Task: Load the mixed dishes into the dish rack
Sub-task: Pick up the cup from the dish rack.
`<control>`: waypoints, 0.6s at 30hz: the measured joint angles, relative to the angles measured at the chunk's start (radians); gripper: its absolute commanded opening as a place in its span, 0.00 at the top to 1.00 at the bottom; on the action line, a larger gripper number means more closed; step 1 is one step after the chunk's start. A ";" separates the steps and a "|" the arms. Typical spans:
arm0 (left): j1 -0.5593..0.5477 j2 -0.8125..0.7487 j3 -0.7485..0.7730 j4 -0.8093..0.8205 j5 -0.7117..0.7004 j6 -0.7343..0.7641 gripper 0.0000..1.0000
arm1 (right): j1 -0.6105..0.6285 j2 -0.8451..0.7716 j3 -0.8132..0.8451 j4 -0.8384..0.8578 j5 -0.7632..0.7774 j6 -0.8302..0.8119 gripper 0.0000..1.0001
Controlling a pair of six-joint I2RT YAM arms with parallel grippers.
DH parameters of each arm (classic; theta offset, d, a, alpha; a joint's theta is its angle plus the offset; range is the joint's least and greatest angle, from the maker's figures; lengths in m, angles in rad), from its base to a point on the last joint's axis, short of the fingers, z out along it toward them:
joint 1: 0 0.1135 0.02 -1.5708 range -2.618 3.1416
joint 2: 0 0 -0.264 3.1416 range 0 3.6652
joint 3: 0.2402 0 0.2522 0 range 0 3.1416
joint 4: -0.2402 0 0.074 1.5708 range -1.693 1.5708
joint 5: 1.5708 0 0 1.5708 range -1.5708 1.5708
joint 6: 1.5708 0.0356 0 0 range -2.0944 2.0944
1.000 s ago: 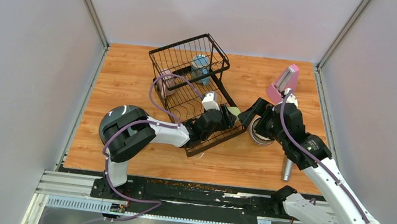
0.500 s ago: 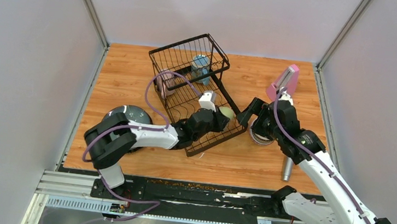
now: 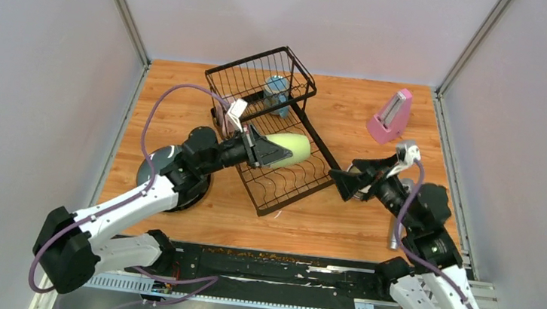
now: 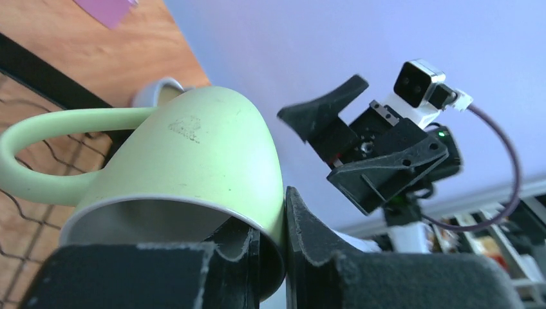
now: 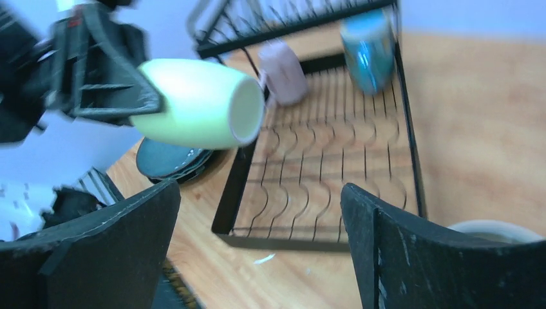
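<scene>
My left gripper (image 3: 264, 152) is shut on the rim of a pale-green mug (image 3: 288, 148), one finger inside and one outside (image 4: 273, 239). It holds the mug (image 4: 187, 151) on its side in the air above the low tray of the black wire dish rack (image 3: 287, 172). A blue mug (image 3: 276, 91) lies at the tray's far end, under the raised basket, and a pink mug (image 3: 224, 116) lies by the tray's far-left side. My right gripper (image 3: 343, 182) is open and empty to the right of the rack (image 5: 261, 193). The right wrist view shows the green mug (image 5: 196, 103) and the rack's wavy slots (image 5: 335, 167).
Dark plates (image 5: 169, 158) are stacked left of the rack, partly under my left arm. A white bowl rim (image 5: 496, 228) shows by my right fingers. A pink metronome (image 3: 390, 116) stands at the back right. A silver-grey microphone (image 3: 394, 239) lies at the right front.
My left arm has lifted the green mug and swung it back left, over the rack. My right gripper has drawn back from the rack, toward the front right.
</scene>
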 measured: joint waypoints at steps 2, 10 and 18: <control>0.034 -0.042 -0.023 -0.017 0.096 -0.057 1.00 | 0.000 -0.089 -0.081 0.126 -0.082 -0.092 0.05; 0.091 -0.057 0.037 -0.129 0.422 -0.203 1.00 | 0.048 -0.083 -0.163 0.254 -0.394 -0.664 0.03; 0.097 0.024 0.115 0.003 0.632 -0.375 1.00 | 0.085 0.032 -0.142 0.254 -0.484 -1.047 0.03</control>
